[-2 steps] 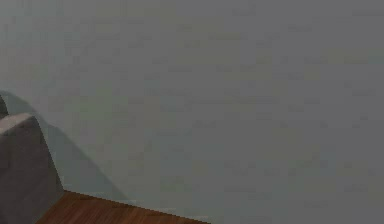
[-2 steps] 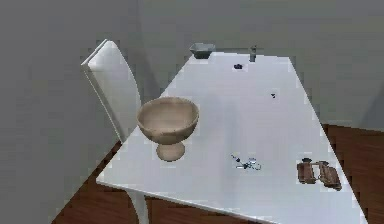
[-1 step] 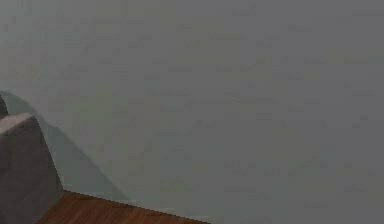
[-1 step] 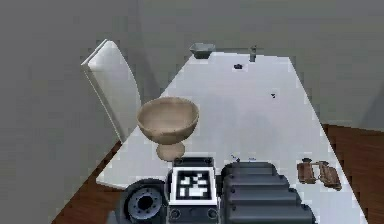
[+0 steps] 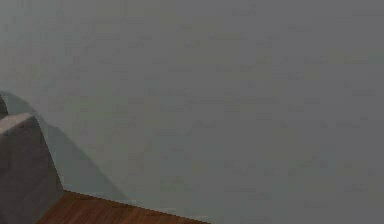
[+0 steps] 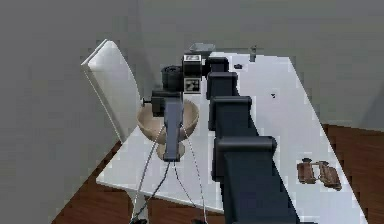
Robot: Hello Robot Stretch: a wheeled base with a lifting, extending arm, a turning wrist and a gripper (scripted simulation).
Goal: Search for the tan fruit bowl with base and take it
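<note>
From where I stand, the robot faces a plain grey-blue wall (image 5: 210, 90), with the corner of a grey upholstered piece (image 5: 24, 168) at the forward view's left and a strip of wooden floor (image 5: 95, 212) below it. Out to the arm's side stands a long white table (image 6: 283, 130) with a white chair (image 6: 110, 75) drawn up against its left edge. The dark, segmented arm (image 6: 240, 150) reaches out over the tabletop. At its far end sit the two marked white squares, and just left of them is the gripper (image 6: 172, 136), its grey fingers pointing down. The tan bowl (image 6: 148, 122) lies right there, at the table's left edge beside the chair, rounded and pale. It is partly hidden behind the gripper. Because the bowl is on or right at the tabletop behind the fingers, I cannot tell whether the gripper has hold of it or of anything at all. Farther right on the table lie two small brown objects (image 6: 320, 173), with a few small items (image 6: 203, 47) at the far end.
</note>
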